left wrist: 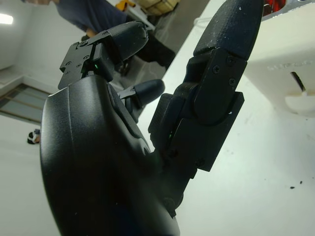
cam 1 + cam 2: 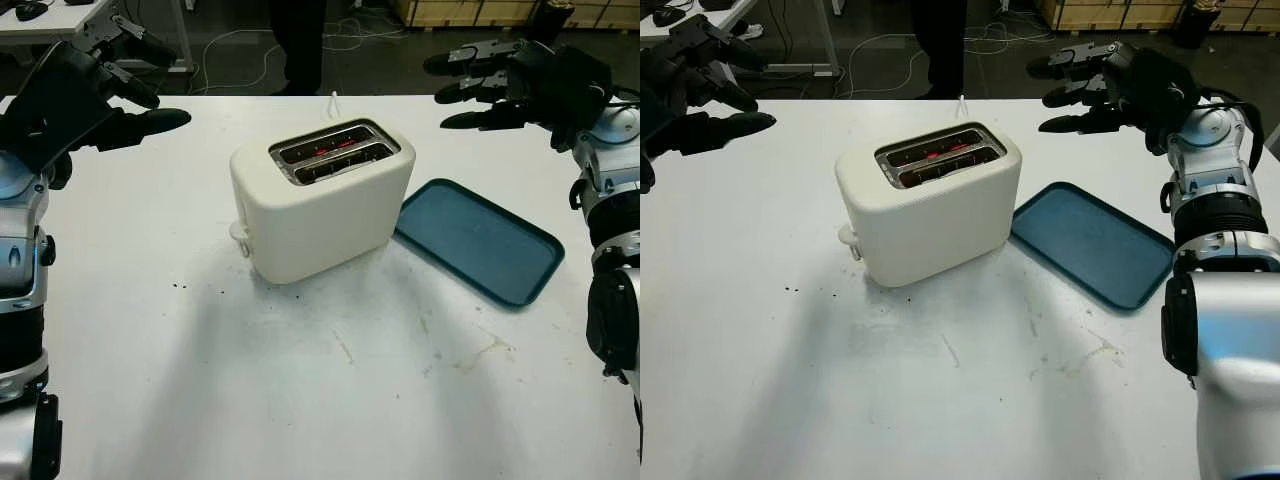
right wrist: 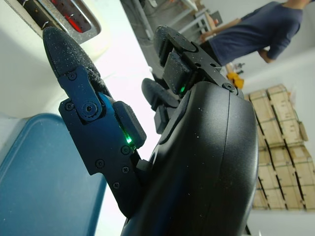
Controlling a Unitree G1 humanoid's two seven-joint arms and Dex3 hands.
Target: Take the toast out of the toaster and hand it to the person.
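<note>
A cream two-slot toaster [image 2: 320, 200] stands in the middle of the white table [image 2: 300, 390], its slots [image 2: 333, 152] glowing red inside; no toast shows above the slots. My left hand [image 2: 140, 85] hovers open at the far left, well off the toaster. My right hand [image 2: 470, 85] hovers open at the far right, above the table's back edge. A person in dark trousers [image 2: 298, 45] stands behind the table, and a person in a blue shirt [image 3: 256, 32] appears in the right wrist view.
A blue tray [image 2: 478, 240] lies flat just right of the toaster. The toaster's white cord [image 2: 333, 100] runs off the back edge. Dark crumbs [image 2: 182, 286] and stains mark the table front. Cardboard boxes [image 2: 480, 10] stand beyond.
</note>
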